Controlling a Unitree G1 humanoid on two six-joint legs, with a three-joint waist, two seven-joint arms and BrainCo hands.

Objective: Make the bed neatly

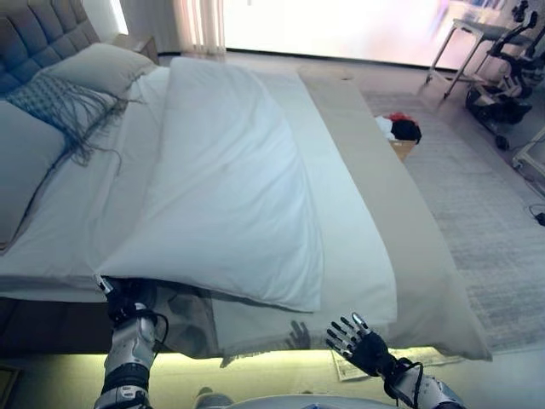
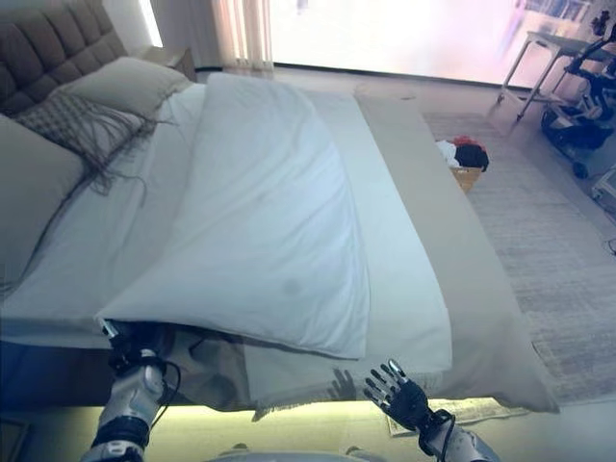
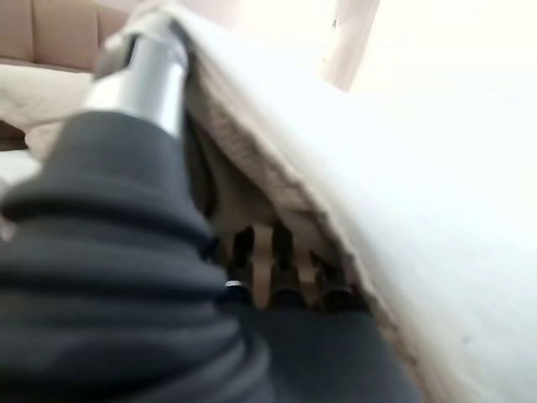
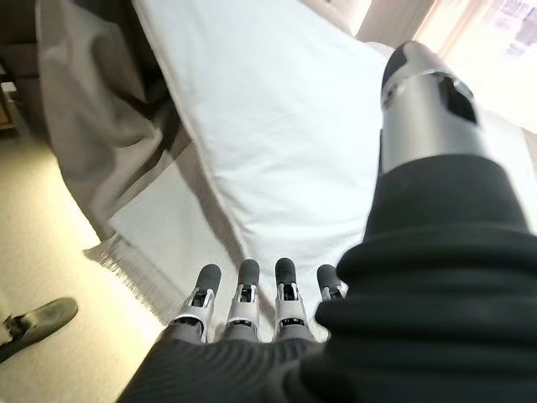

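The bed holds a white duvet (image 1: 230,187) lying folded along its middle, over a white sheet (image 1: 349,256) and a beige bedspread (image 1: 409,230) that hangs over the near side. My left hand (image 1: 126,300) is at the duvet's near corner. In the left wrist view its thumb (image 3: 143,67) lies on the cloth edge and its fingers (image 3: 281,273) reach under it. My right hand (image 1: 364,345) hangs open and empty at the bed's near edge, fingers spread, also shown in its wrist view (image 4: 243,290).
Two pillows (image 1: 102,64) (image 1: 21,162) and a blue-grey fringed throw (image 1: 64,106) lie by the tufted headboard (image 1: 43,30). On the far floor are a box of clothes (image 1: 400,132), a pale rug (image 1: 485,213), a table (image 1: 473,38) and wheeled equipment (image 1: 502,94).
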